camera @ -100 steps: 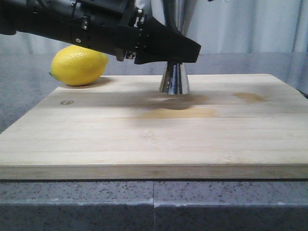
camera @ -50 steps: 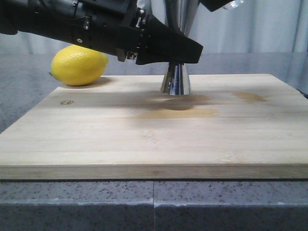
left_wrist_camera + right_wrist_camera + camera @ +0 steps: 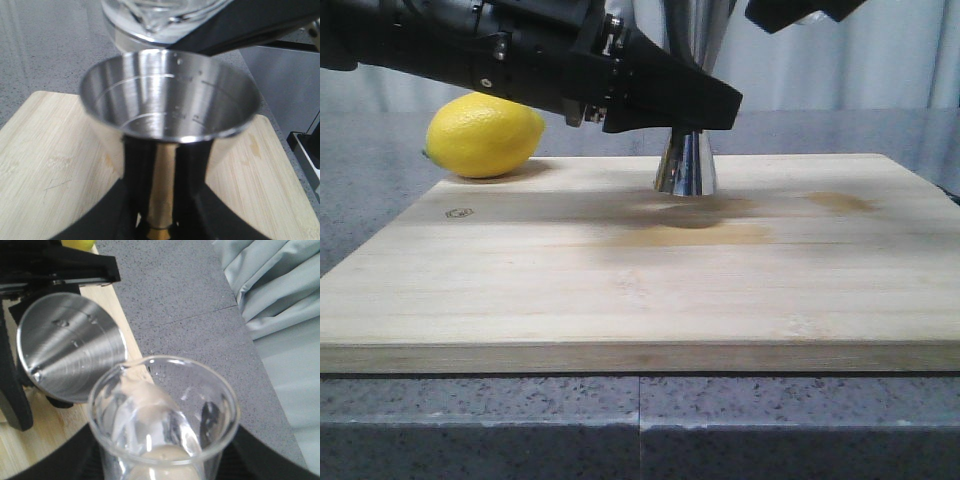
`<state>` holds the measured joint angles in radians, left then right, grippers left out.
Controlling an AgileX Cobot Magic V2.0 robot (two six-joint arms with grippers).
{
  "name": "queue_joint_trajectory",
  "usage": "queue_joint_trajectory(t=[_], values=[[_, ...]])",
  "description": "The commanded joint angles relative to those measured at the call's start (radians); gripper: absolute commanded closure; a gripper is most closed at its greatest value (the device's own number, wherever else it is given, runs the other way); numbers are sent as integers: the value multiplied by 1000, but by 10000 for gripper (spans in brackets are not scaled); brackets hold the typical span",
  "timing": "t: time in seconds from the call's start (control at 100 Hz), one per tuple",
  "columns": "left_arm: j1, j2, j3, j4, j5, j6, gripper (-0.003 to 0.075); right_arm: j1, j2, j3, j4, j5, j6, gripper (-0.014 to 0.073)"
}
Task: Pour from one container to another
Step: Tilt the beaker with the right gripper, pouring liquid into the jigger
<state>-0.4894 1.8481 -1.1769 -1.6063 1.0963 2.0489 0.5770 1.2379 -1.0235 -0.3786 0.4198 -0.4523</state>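
On the grey tabletop (image 3: 380,200) lies a wooden board (image 3: 640,280); lemon (image 3: 483,135) at its 10 o'clock corner. Left claw (image 3: 705,108) pinches the jigger (image 3: 170,95) at its waist, base just above board at 12 o'clock. Right claw (image 3: 165,460) grips the glass beaker (image 3: 162,410), tilted, spout over jigger's rim.

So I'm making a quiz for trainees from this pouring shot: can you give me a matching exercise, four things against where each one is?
Things:
1. lemon
2. jigger
3. glass beaker
4. cutting board

Places:
A. held tilted above the jigger's mouth
B. lying on the grey counter
C. at the board's far left corner
D. clamped at its waist by the left hand

Pairs: 1-C, 2-D, 3-A, 4-B
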Motion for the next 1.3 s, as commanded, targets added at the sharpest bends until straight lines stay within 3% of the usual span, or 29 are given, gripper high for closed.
queue_joint_trajectory(t=[0.0,0.66,1.29], values=[[-8,-42,-29,-66,51,-5,598,2,-22,-38,-19,-61,-22,345],[-8,-42,-29,-66,51,-5,598,36,-22,-38,-42,-58,-81,345],[-8,-42,-29,-66,51,-5,598,42,19,-98,-145,-40,-81,345]])
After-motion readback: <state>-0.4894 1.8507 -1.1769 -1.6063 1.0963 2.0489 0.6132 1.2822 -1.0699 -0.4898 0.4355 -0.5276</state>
